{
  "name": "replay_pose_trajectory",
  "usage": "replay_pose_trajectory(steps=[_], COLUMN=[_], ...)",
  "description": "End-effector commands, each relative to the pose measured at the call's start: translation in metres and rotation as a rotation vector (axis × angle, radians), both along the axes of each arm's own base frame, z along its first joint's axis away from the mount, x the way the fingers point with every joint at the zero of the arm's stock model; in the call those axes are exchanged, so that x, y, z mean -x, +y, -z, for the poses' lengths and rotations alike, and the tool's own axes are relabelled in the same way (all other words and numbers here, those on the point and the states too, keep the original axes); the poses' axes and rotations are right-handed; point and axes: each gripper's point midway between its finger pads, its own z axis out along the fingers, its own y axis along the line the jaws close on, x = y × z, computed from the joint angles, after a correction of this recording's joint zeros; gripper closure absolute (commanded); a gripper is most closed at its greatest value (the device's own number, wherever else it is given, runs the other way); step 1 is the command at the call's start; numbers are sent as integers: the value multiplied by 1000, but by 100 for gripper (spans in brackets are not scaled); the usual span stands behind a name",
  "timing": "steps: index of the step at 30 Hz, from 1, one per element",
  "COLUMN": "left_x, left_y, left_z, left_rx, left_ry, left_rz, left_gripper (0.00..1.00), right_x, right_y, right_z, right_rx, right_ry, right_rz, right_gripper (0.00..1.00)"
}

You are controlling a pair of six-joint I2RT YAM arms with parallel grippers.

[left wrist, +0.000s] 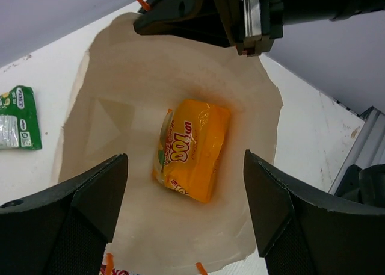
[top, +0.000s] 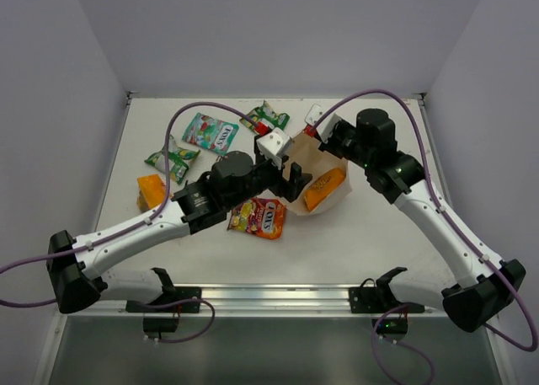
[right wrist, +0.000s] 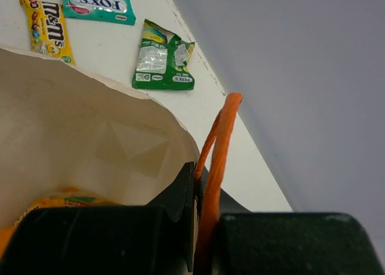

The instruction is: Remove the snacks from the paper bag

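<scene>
White worktop boxed in by pale grey walls carries everything. Between the two hands sits a tall beige paper bag with thin red-orange string handles, its mouth gaping towards the left hand. The right hand is clamped on the bag's far rim together with one string handle, propping the mouth open. The left hand hangs over the opening, fingers spread wide with nothing gripped. Straight beneath it, on the bag's floor, lies a glossy orange packet, the only snack visible inside.

Most of the job looks done. Out to the left hand's left lie a teal pouch, a green-white pouch and a second orange bag. Under its wrist rests an orange-yellow candy pouch. Beyond it, near the right hand, is another green-white pouch. The right wrist view adds a yellow bar past the bag's rim. That makes six packets out and one to fetch. Whether anything hides under that packet or in the folds cannot be told.
</scene>
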Motion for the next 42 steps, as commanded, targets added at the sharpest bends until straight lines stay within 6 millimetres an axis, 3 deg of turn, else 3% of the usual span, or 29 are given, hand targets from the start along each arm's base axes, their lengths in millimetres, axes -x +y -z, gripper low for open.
replay_pose_trajectory(steps=[1, 8, 14, 15, 24, 32, 35, 38, 41, 42], left_x=[-11, -22, -34, -36, -35, -44, -48, -51, -55, -55], left_y=[-9, -21, -46, -51, -87, -103, -108, -107, -102, -102], left_z=[9, 57, 87, 100, 132, 148, 157, 153, 145, 142], left_rx=[6, -37, -66, -83, -88, -56, -46, -20, 3, 10], left_ry=[-42, -15, 7, 21, 91, 123, 144, 142, 126, 120], left_rz=[-50, -93, -78, -74, 15, -17, -32, -53, -86, -88], left_gripper=[18, 18, 17, 17, 9, 12, 20, 39, 82, 90], right_x=[-1, 9, 13, 13, 16, 19, 22, 26, 28, 29], right_y=[5, 10, 14, 16, 26, 31, 31, 28, 25, 22], right_z=[-43, -52, -61, -62, -57, -40, -35, -28, -17, -17], right_rx=[-36, -83, -101, -101, -109, -147, -170, -185, -181, -180], right_ry=[-117, -122, -141, -142, -128, -77, -65, -59, -49, -52], right_rz=[-20, -51, -56, -59, -71, -64, -59, -56, -43, -33], right_gripper=[100, 100, 100, 100, 100, 100, 100, 100, 100, 100])
